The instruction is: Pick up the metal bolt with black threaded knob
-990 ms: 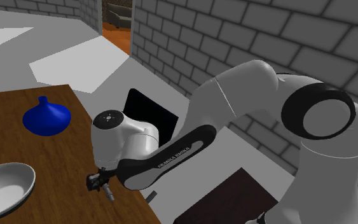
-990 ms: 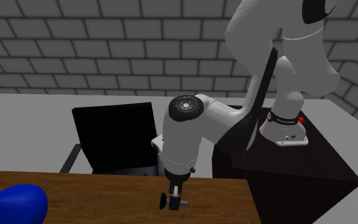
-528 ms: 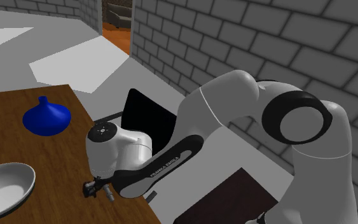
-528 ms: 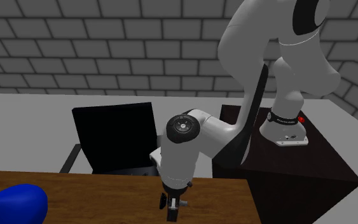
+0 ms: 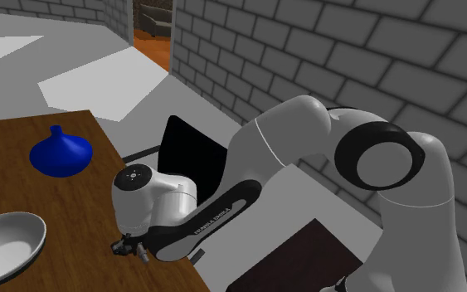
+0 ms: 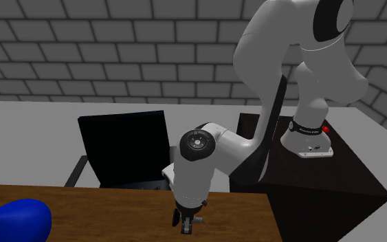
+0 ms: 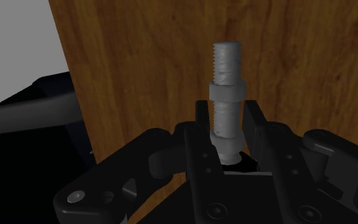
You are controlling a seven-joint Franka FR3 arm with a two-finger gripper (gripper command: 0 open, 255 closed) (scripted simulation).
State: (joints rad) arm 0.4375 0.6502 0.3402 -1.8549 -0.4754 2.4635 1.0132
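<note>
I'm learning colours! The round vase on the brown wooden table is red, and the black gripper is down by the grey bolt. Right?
The round vase is blue, not red; the shoulder view shows it. It does sit on the brown wooden table, and the black gripper is down by the grey threaded bolt.
</note>
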